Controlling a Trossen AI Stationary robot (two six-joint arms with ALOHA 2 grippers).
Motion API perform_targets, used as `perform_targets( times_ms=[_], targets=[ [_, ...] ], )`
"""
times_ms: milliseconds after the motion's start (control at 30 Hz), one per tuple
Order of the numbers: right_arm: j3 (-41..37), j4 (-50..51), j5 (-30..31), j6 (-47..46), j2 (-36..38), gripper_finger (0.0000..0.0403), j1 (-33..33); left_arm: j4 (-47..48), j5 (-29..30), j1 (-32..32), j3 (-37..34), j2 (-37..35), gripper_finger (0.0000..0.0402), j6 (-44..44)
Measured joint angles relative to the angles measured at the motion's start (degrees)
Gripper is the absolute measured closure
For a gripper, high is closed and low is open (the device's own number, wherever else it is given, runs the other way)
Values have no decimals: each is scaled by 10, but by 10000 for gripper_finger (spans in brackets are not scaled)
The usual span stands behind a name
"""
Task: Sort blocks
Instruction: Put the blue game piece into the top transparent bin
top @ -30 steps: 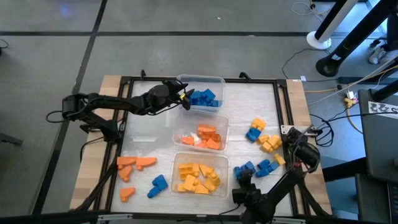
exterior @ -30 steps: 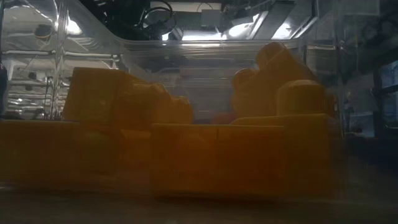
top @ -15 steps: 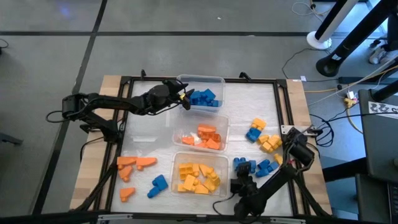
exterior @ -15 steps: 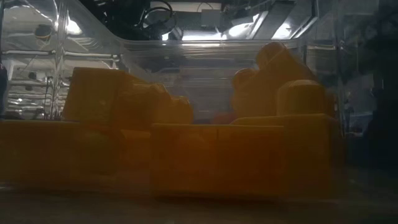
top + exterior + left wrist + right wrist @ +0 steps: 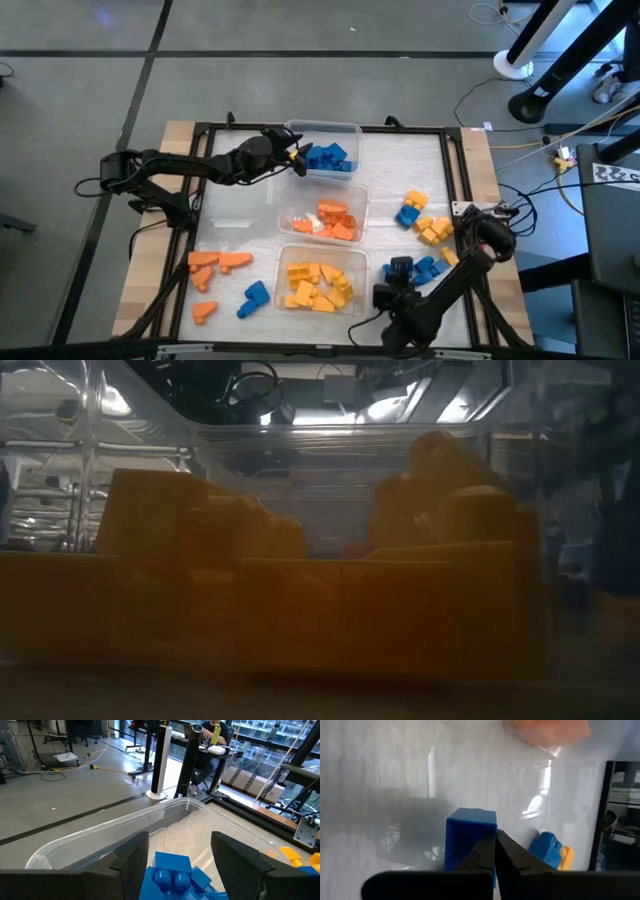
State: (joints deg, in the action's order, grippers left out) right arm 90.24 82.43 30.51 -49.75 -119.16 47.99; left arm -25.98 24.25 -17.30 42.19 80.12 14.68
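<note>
Resting on the white table top [image 5: 250, 215], small chunky plastic blocks in blue, orange and yellow lie in loose clusters, with a blue cube-shaped block [image 5: 470, 837] held above the table in the right gripper [image 5: 495, 851], whose fingers are pressed together with the block's thin wall between them. Three clear rectangular tubs run down the middle: the nearest [image 5: 355, 262] holds yellow pieces, the middle [image 5: 362, 203] orange, the farthest [image 5: 352, 135] blue. Over that far tub the left gripper [image 5: 180, 862] hangs spread apart above a blue studded brick [image 5: 167, 875].
</note>
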Motion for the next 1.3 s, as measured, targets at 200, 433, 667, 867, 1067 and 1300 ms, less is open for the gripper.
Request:
perform_targets(
  times_ms=[200,433,667,867,1067,1300],
  targets=[
    [0,20,-4,0,42,401,0,0,0,0,0,0,196,-1],
    [1,76,4,5,127,401,-10,-5,0,0,0,-10,196,2],
    [1,75,102,22,228,402,-68,2,0,1,0,-71,196,-1],
    [1,55,203,81,286,402,-164,43,-30,16,0,-173,196,-1],
    [1,-86,204,318,297,402,-297,216,-185,47,0,-298,196,-2],
    [1,-373,49,685,291,402,-465,422,-253,100,0,-420,196,63]
  ],
)
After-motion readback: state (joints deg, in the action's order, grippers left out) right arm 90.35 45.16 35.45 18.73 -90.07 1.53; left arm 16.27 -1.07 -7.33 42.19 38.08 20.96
